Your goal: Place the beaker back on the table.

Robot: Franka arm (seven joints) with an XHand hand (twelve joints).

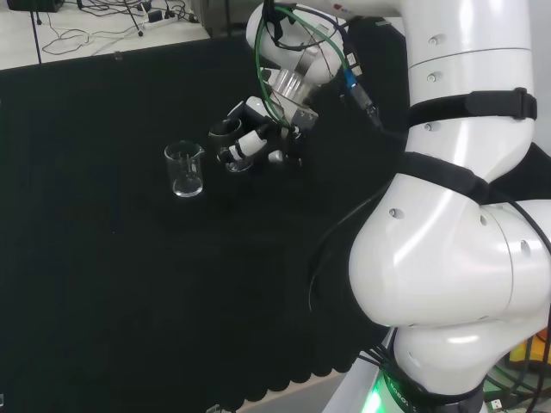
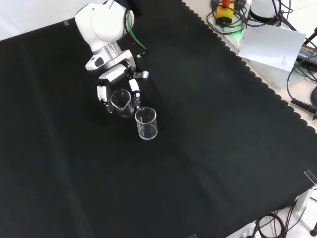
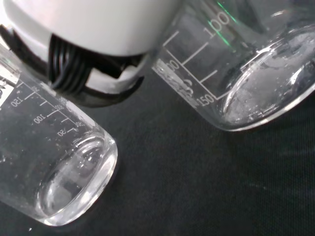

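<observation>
Two clear glass beakers show in the front view. The hand [image 2: 117,79] has its fingers [image 2: 101,93] and thumb curled round one beaker [image 2: 122,102], which is tilted and low over the black cloth; I cannot tell whether its base touches. A second beaker [image 2: 146,123] stands free on the cloth just in front of it. In the head view the hand [image 1: 251,138] is right of the free beaker [image 1: 185,169], and the held beaker [image 1: 238,159] shows faintly among the fingers. The wrist view shows two graduated beakers [image 3: 59,167] [image 3: 246,73] close up; which one is held I cannot tell.
Black cloth [image 2: 198,163] covers the bench all round the beakers. Its scalloped edge runs along the right of the front view, with a white sheet [image 2: 270,47] and cables beyond. The arm's white links [image 1: 456,215] stand at the right of the head view.
</observation>
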